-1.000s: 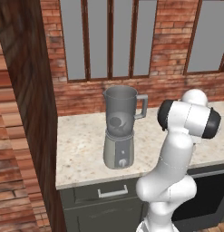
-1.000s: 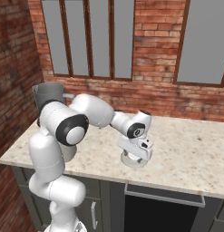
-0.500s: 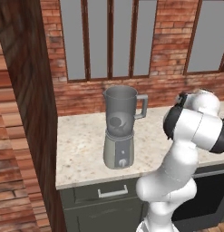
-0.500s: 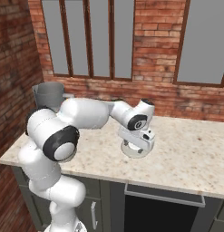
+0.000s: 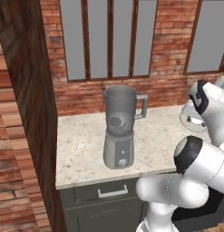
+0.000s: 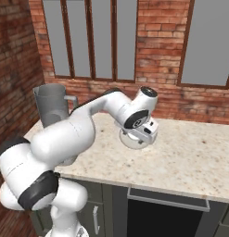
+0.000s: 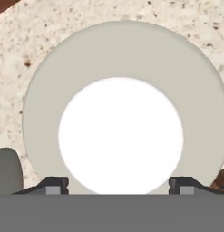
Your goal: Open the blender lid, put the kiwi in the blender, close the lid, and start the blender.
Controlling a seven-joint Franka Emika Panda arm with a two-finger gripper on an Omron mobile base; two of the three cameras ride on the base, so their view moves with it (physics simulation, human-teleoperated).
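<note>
Lid is held flat above the counter, well right of the open-topped blender, directly under the down-pointing gripper, whose jaws are closed on the white centre cap, holding the lid; a straight descent would lower the lid to the counter.

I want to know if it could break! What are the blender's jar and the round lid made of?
The blender jar looks like smoky grey clear plastic or glass: you can see through it. Its base looks like brushed grey metal. The blender lid, held off the jar above the speckled counter, looks like matte grey plastic with a smooth white centre cap. The pictures alone cannot settle it.
</note>
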